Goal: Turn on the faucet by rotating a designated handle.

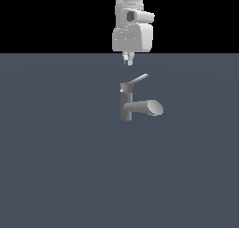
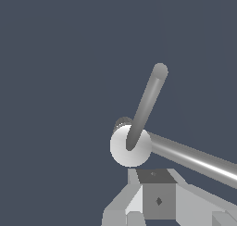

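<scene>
The faucet (image 1: 126, 103) stands on a plain slate-blue floor (image 1: 56, 166), toward its far edge and about midway across in the exterior view. Its round column rises upright, and the thick slant-cut spout (image 1: 145, 107) sticks out toward the exterior view's right. The handle (image 1: 137, 80), a thin pale lever, is joined to the column's top and slants upward to the same side (much slimmer than the spout beneath it).

The gripper (image 1: 127, 60) hangs above the column top, apart from the handle, with its fingertips drawn close together and nothing between them. In the wrist view the handle (image 2: 147, 107) shows as a slim bar over the round column top, with the spout (image 2: 194, 159) running off to one side. No writing or label shows on any surface.
</scene>
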`<state>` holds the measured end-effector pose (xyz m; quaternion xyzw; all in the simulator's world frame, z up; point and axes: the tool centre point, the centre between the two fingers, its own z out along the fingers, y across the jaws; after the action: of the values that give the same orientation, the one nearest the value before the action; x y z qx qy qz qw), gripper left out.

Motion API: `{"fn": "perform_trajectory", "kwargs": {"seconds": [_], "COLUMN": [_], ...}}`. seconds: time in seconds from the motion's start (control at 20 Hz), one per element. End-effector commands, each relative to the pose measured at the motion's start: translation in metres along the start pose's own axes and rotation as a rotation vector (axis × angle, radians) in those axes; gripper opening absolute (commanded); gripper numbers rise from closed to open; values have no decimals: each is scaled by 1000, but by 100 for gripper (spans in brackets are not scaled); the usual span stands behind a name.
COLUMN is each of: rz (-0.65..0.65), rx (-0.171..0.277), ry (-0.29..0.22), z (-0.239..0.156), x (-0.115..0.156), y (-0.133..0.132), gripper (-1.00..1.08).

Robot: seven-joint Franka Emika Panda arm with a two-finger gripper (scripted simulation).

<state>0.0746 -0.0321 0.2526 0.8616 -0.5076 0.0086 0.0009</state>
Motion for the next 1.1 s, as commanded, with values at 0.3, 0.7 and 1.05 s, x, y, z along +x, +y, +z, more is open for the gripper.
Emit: {"fn": "perform_trajectory", "kwargs": {"seconds": [0.3,0.7,1.05], "rz": [185,279,298], "rx": [-7,-10,-10], "ry": [-7,-12,-14], "z": [45,68,72], "x": [54,83,89], "y": [-17,-21,-22], "gripper": [-100,-100,-100]}}
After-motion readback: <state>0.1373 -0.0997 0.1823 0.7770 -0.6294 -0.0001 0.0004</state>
